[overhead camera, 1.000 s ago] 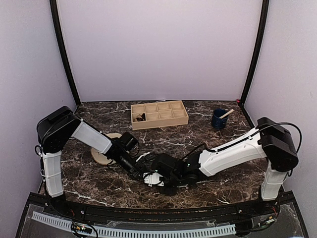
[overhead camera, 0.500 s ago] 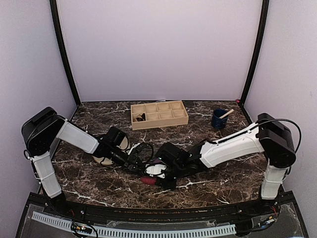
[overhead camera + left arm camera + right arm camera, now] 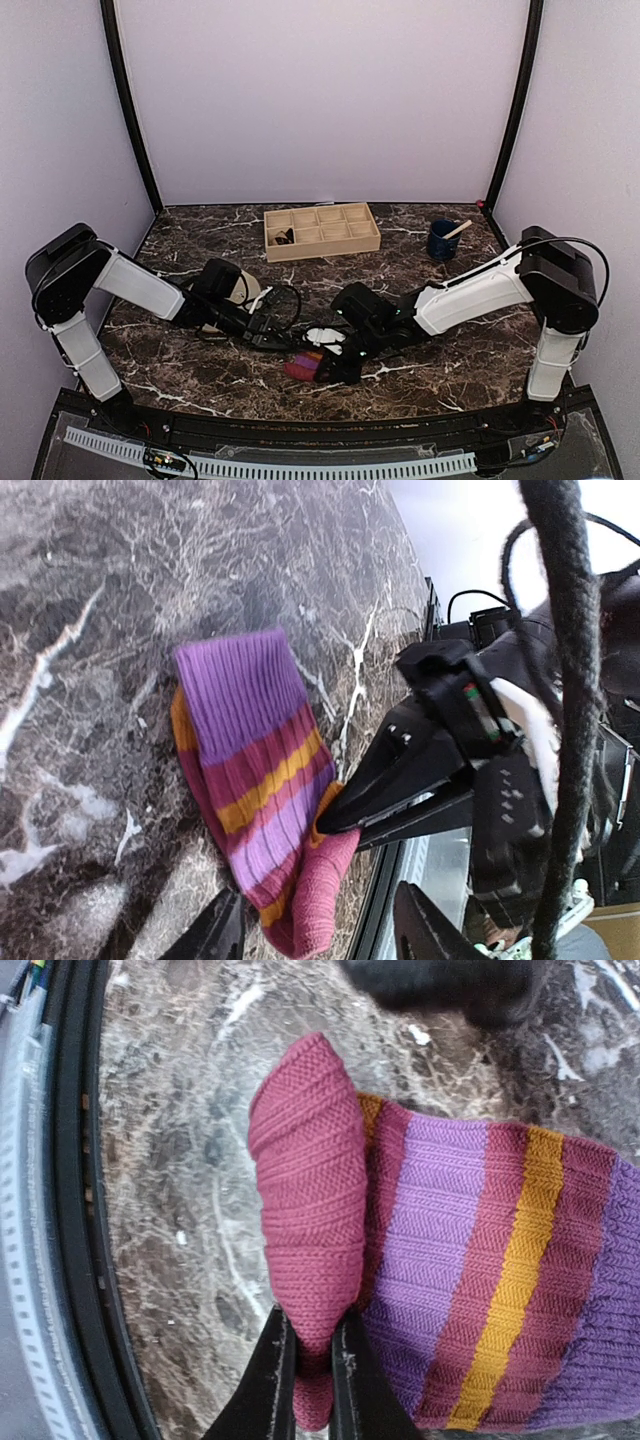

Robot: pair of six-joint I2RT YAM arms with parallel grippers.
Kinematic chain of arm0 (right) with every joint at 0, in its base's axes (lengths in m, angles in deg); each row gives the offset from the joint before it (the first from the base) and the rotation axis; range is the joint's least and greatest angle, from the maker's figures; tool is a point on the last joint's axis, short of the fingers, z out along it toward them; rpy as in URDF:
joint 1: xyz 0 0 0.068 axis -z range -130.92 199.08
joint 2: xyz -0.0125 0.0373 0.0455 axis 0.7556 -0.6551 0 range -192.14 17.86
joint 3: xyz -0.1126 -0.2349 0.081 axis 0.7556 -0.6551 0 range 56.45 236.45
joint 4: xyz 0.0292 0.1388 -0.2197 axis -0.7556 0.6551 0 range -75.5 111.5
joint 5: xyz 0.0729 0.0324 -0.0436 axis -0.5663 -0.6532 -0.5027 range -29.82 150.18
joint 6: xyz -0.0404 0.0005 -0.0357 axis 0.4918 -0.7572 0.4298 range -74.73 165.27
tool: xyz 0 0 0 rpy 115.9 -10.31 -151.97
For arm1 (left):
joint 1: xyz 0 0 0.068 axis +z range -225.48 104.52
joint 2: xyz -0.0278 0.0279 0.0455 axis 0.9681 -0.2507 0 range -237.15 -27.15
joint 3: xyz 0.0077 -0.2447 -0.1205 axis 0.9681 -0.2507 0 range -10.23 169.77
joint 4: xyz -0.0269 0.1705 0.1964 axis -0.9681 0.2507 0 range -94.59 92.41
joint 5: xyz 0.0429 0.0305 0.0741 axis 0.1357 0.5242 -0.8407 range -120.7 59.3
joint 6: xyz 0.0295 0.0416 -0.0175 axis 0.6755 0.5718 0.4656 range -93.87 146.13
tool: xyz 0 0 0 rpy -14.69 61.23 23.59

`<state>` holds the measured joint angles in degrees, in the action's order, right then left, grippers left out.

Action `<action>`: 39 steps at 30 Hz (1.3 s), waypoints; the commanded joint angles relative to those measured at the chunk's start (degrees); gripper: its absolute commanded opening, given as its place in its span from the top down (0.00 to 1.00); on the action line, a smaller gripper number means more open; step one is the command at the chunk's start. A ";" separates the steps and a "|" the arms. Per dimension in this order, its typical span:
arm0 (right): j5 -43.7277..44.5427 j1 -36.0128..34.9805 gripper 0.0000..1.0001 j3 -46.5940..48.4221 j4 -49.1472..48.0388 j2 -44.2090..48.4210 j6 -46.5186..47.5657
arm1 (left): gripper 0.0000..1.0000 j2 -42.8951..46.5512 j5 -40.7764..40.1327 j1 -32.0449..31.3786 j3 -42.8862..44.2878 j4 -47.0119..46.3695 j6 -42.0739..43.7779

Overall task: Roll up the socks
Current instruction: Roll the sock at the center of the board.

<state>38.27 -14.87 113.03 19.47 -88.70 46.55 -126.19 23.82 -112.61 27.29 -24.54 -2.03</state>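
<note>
The magenta-purple sock with orange stripes (image 3: 303, 366) lies flat on the marble near the front edge. It fills the middle of the left wrist view (image 3: 250, 770) and much of the right wrist view (image 3: 480, 1280). Its pink toe end (image 3: 305, 1190) is folded up over the striped part. My right gripper (image 3: 313, 1315) is shut on that fold; it also shows in the top view (image 3: 338, 368) and the left wrist view (image 3: 335, 818). My left gripper (image 3: 318, 890) is open and empty, just left of the sock (image 3: 272, 338). I cannot make out the black and tan sock.
A wooden compartment tray (image 3: 322, 230) stands at the back with a dark item (image 3: 285, 237) in one cell. A blue cup with a stick (image 3: 442, 240) stands back right. A beige plate (image 3: 243, 287) lies partly under the left arm. The black front rail (image 3: 70, 1210) is close.
The left arm has drawn back to the left, off the sock. The right gripper has turned in place with the toe end pinched, and the sock has come into view at the front.
</note>
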 commanded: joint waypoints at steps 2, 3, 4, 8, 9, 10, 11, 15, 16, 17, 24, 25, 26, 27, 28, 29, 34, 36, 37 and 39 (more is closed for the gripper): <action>-9.70 1.80 1.00 -5.51 3.39 -1.27 -6.42 | 0.47 4.94 -2.99 0.30 -2.46 -4.16 -0.04; -11.17 2.25 1.00 -5.97 2.73 -1.12 -7.12 | 0.48 5.58 -3.48 0.30 -2.78 -4.17 0.29; -12.27 3.02 1.00 -6.51 2.19 -0.98 -8.02 | 0.48 6.31 -3.91 0.22 -3.04 -4.25 0.84; -16.85 4.73 1.00 -7.85 -0.52 -0.89 -10.66 | 0.49 8.81 -6.24 -0.32 -3.63 -3.19 3.05; -17.86 5.37 1.00 -8.02 -0.94 -0.99 -11.37 | 0.50 9.32 -6.86 -0.84 -3.49 -2.29 3.93; -18.89 5.73 1.00 -8.18 -1.35 -1.12 -11.97 | 0.50 9.66 -7.57 -1.44 -3.08 -1.19 4.90; -19.92 6.10 1.00 -8.21 -1.72 -1.25 -12.51 | 0.51 9.92 -8.47 -2.16 -2.57 0.00 5.98; -23.10 7.42 1.00 -8.70 -2.88 -1.54 -14.47 | 0.52 10.25 -13.79 -6.46 0.15 5.72 11.13; -23.78 7.77 1.00 -8.87 -3.19 -1.54 -14.96 | 0.52 10.10 -15.05 -7.61 0.94 7.16 12.33; -24.47 8.12 1.00 -9.05 -3.56 -1.59 -15.39 | 0.52 9.98 -16.22 -8.60 1.64 8.86 13.47; -27.83 9.31 1.00 -10.26 -4.73 -2.09 -16.74 | 0.51 9.61 -19.41 -13.04 4.16 12.89 19.47; -27.98 9.34 1.00 -10.36 -4.85 -2.20 -16.79 | 0.51 9.55 -19.37 -13.52 4.42 13.29 20.25; -28.17 9.44 1.00 -10.47 -4.98 -2.29 -16.85 | 0.51 9.50 -19.38 -13.96 4.74 13.92 21.20; -28.25 9.53 1.00 -10.56 -5.04 -2.39 -16.91 | 0.51 9.32 -19.37 -14.47 5.13 14.53 22.25; -28.40 9.66 1.00 -10.60 -5.07 -2.42 -16.93 | 0.51 9.08 -19.67 -15.14 5.58 15.49 23.33; -28.49 9.71 1.00 -10.56 -5.08 -2.42 -16.85 | 0.51 8.88 -20.21 -15.85 6.10 16.59 24.58; -28.71 10.23 1.00 -10.60 -4.87 -2.36 -16.57 | 0.51 8.16 -23.84 -20.58 8.56 19.91 29.83; -29.00 10.39 1.00 -10.66 -4.81 -2.38 -16.43 | 0.51 7.92 -25.27 -22.21 9.16 20.47 31.28; -29.02 10.45 1.00 -10.69 -4.80 -2.41 -16.42 | 0.51 7.78 -25.94 -22.97 9.47 20.87 32.12; -29.14 10.52 1.00 -10.78 -4.78 -2.45 -16.29 | 0.51 7.03 -27.75 -24.48 10.56 22.65 33.86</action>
<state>8.42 -4.92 103.50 13.13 -89.62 29.98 -118.10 -0.16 -135.10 35.75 -6.31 26.65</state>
